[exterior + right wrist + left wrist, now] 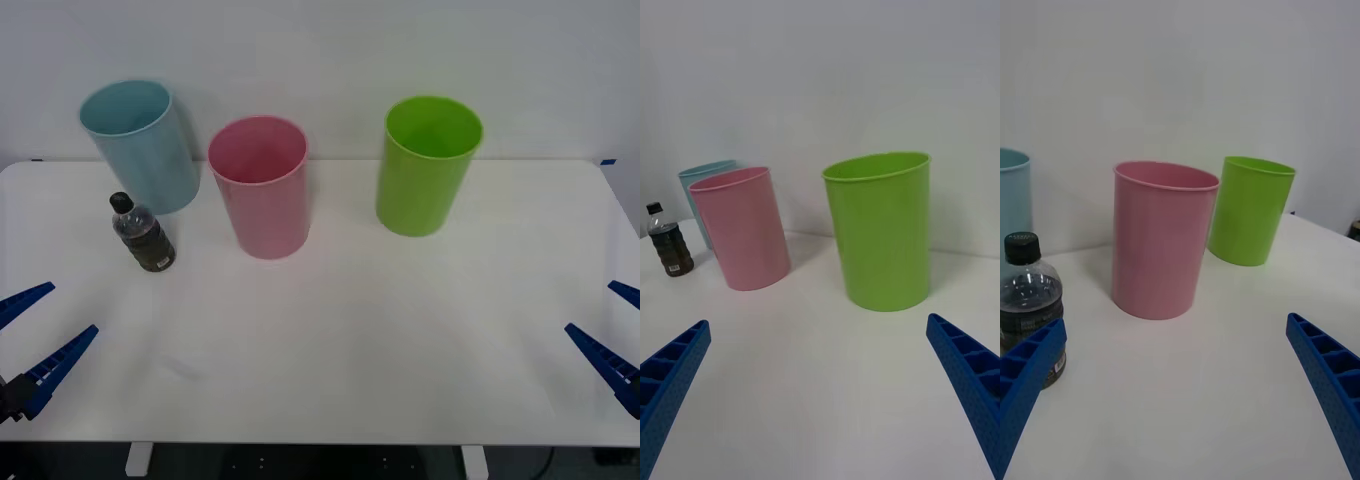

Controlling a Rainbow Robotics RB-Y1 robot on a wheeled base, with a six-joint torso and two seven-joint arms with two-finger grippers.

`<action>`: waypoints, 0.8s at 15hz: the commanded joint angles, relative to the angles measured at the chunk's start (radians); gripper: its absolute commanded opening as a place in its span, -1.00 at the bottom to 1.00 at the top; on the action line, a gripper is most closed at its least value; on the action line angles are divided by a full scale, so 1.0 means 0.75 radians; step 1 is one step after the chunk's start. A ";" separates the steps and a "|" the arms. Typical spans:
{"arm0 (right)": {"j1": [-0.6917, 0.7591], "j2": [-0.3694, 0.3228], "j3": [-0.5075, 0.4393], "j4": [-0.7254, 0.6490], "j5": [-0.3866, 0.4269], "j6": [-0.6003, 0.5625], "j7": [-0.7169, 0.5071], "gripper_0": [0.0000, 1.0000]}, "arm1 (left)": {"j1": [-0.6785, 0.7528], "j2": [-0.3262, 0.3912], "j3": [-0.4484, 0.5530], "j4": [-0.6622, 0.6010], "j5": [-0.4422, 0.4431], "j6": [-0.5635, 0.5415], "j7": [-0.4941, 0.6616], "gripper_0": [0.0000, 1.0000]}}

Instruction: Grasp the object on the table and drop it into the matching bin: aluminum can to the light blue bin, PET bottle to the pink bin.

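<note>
The PET bottle [143, 235], clear with a black cap and dark lower body, stands upright on the white table [350, 350] at the far left, just in front of the light blue bin [140, 145]. To its right is the pink bin [260, 190]. My left gripper [45, 335] hangs open near the table's front-left corner, short of the bottle. In the left wrist view the bottle [1030, 300] is close beside one finger of the open gripper [1176, 390], with the pink bin [1161, 240] beyond. My right gripper [612, 325] waits open at the table's right edge.
A lime green bin [428, 165] stands at the back right, apart from the pink one. In the right wrist view the green bin [881, 229] is nearest, then the pink bin [741, 229], the bottle [668, 244] and the blue bin [704, 176]. A white wall runs behind.
</note>
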 commanded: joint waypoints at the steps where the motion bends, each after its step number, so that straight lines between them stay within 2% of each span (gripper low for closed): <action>1: 0.000 0.000 0.000 0.000 0.000 0.000 0.000 1.00 | 0.000 0.000 0.000 0.000 0.000 0.000 0.000 1.00; 2: 0.000 0.000 0.000 0.000 0.000 0.000 0.000 1.00 | -0.022 -0.034 -0.005 0.014 0.004 0.009 0.000 1.00; 7: 0.000 0.000 0.000 0.000 0.000 0.000 0.000 1.00 | -0.036 -0.038 -0.005 0.020 0.028 0.034 0.002 1.00; 10: 0.000 0.000 0.000 0.000 0.000 0.000 0.000 1.00 | -0.044 -0.040 -0.007 0.024 -0.035 0.079 0.002 1.00; 12: 0.000 0.000 0.000 0.000 0.000 0.000 0.000 1.00 | -0.044 -0.040 -0.048 0.024 -0.062 0.183 -0.004 1.00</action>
